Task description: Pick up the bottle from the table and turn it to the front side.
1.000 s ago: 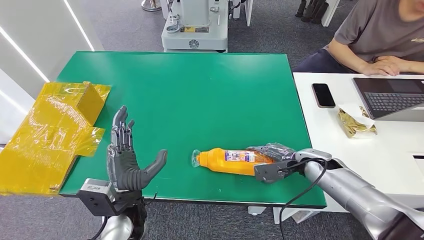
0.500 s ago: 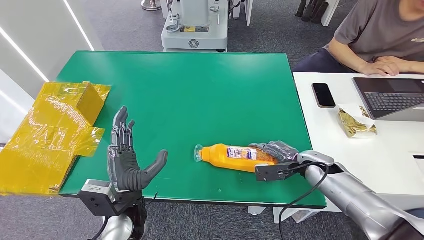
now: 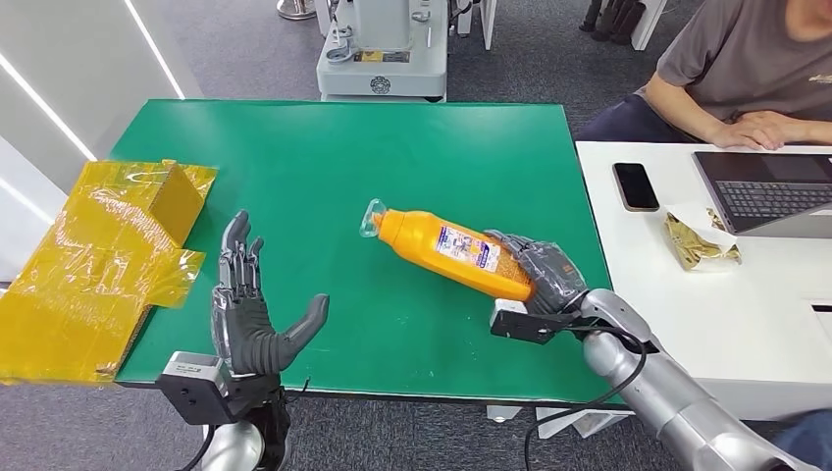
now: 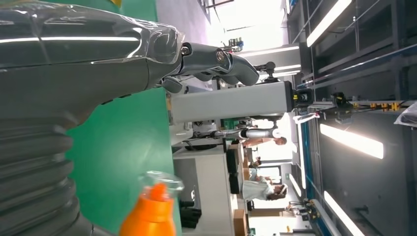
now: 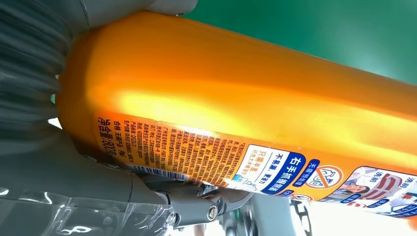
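Observation:
An orange bottle (image 3: 446, 250) with a clear cap and a printed label hangs tilted above the green table (image 3: 343, 157), cap toward the far left. My right hand (image 3: 540, 280) grips its base end, fingers wrapped around it. In the right wrist view the bottle (image 5: 246, 113) shows its label of small print. My left hand (image 3: 250, 309) is raised open over the table's near left edge, palm toward the bottle. The left wrist view catches the bottle's cap end (image 4: 152, 206) beyond my left hand (image 4: 74, 64).
Yellow film-wrapped cardboard (image 3: 108, 255) lies over the table's left edge. To the right stands a white desk (image 3: 706, 304) with a phone (image 3: 635, 185), a laptop (image 3: 770, 188) and a snack packet (image 3: 699, 240); a person (image 3: 736, 74) sits behind it. A machine base (image 3: 383, 49) stands beyond the table.
My right hand has lifted the bottle off the table and swung its cap end up and toward the far left. The left hand has not moved.

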